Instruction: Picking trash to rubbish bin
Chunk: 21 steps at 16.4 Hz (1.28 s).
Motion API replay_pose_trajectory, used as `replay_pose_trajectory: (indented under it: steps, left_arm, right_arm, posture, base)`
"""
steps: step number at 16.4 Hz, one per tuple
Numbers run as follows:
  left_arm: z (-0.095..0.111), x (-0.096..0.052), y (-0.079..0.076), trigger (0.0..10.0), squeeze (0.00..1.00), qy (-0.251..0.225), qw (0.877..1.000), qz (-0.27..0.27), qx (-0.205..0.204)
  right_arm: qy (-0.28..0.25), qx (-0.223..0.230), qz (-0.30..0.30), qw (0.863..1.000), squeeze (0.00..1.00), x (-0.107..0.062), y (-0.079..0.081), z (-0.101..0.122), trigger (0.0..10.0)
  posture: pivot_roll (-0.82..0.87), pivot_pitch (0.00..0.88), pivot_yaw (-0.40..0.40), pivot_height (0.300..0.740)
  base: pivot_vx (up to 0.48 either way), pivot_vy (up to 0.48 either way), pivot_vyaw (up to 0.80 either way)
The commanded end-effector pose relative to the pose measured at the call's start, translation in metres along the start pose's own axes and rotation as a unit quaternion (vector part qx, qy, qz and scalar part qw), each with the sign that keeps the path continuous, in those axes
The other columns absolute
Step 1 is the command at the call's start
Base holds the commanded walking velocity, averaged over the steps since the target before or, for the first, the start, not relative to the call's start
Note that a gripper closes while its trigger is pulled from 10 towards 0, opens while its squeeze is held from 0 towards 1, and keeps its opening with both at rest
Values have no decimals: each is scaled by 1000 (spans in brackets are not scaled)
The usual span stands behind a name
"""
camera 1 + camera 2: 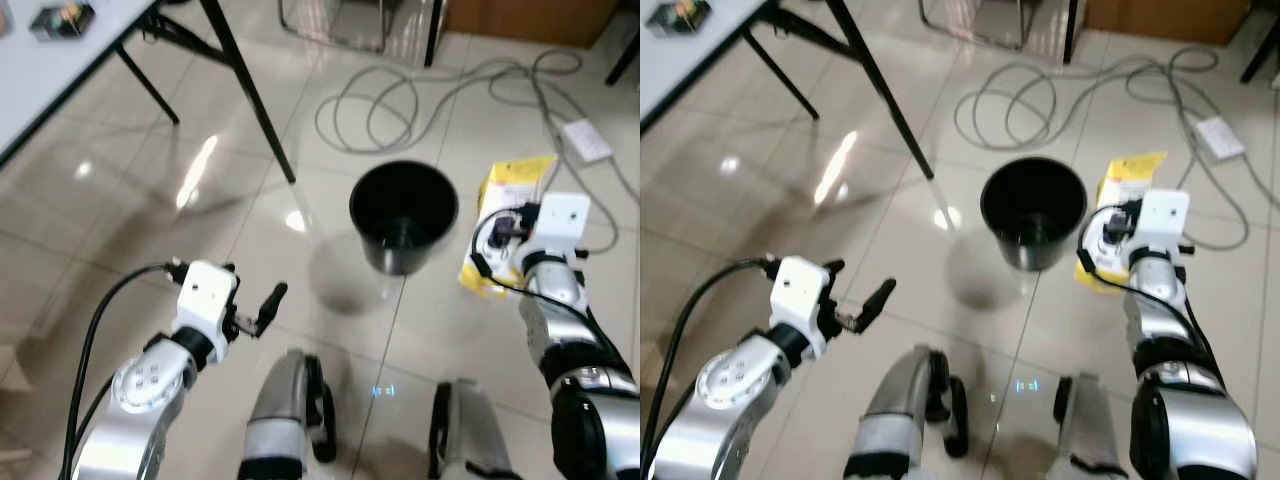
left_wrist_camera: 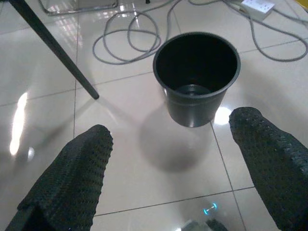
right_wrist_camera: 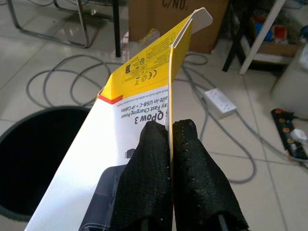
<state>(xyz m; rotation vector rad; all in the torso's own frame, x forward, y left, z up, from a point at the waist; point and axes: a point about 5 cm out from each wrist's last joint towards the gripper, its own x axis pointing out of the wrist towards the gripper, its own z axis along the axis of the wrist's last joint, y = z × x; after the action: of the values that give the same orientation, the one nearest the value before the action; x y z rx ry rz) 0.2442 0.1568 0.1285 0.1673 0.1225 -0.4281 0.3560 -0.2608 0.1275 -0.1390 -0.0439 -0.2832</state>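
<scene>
The right pincer (image 3: 169, 144) was clamped on one thin panel of a yellow-and-white carton (image 1: 510, 215), which it held up just right of the black bin (image 1: 404, 212) on the floor tiles (image 1: 200, 250). The grip looked slight: the flat carton could pivot or slip out. It sat beside the rim rather than over the opening, so a release here would likely drop it outside, on the bare tiles. The left pincer (image 2: 173, 163) hung spread wide, empty, nearer and left of the bin.

Grey cable (image 1: 400, 100) coiled on glossy tiled floor (image 1: 120, 230), white power strip (image 1: 587, 139), black table leg (image 1: 250, 90), cardboard box (image 3: 159, 19) behind
</scene>
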Motion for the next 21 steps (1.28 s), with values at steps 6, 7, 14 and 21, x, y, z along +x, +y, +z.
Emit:
replay_pose_trajectory:
  steps: [6, 7, 14, 21]
  left_arm:
    - [-5, 3, 1, 10000, 0, 5, 1000, 5, -1]
    - [-5, 5, 1, 10000, 0, 3, 1000, 5, -2]
    - [7, 38, -6, 10000, 0, -31, 999, -22, -18]
    - [6, 60, 3, 10000, 0, -44, 997, 30, -58]
  right_arm:
    - [-20, 5, 12, 1000, 0, -1, 8, 4, 10000]
    - [-24, 6, 12, 1000, 0, -1, 8, 5, 10000]
    - [-63, -12, 56, 996, 0, -30, 6, -3, 10000]
    - [-41, 25, 27, 999, 0, -88, 9, -19, 10000]
  posture:
    - [146, 282, 179, 740]
    - [138, 278, 180, 740]
    - [12, 218, 199, 740]
    - [-75, 180, 191, 740]
  base:
    - [0, 0, 0]
    - [0, 0, 0]
    - [0, 0, 0]
    - [0, 0, 0]
